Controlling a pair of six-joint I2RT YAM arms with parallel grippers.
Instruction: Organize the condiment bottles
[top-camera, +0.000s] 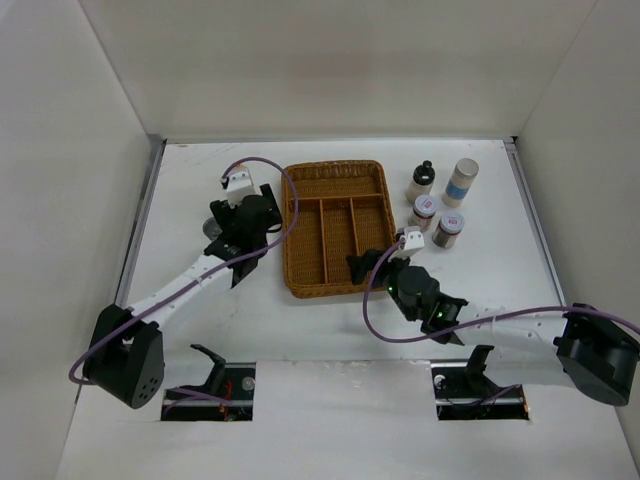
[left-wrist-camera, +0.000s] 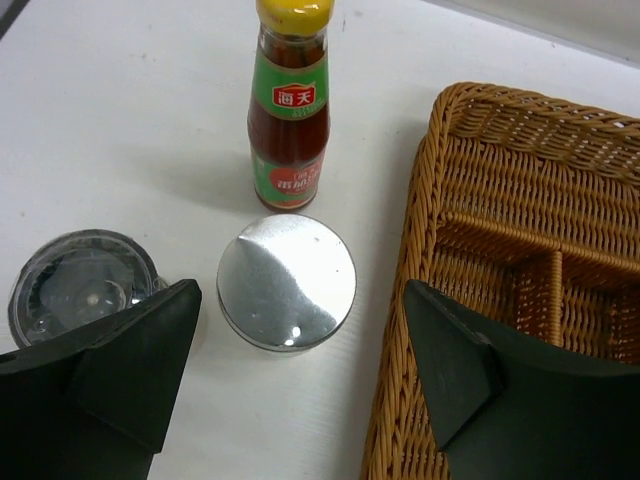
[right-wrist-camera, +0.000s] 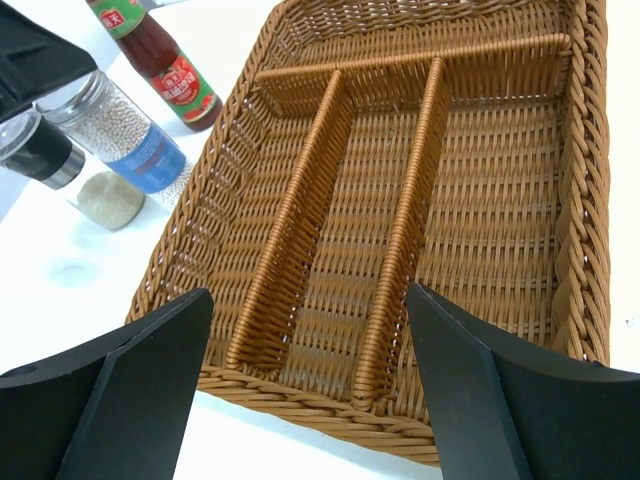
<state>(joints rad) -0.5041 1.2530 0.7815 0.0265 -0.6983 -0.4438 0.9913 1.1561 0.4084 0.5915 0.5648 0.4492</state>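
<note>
Bottles (top-camera: 461, 182) right of tray (top-camera: 339, 240), maybe three left

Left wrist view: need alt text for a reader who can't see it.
The left tool, jaws open, frames a silver-lidded jar on the white table without touching it. A yellow-capped sauce bottle stands just beyond; a clear-topped jar sits partly behind one finger, and a wicker tray fills the opposite side.
</note>
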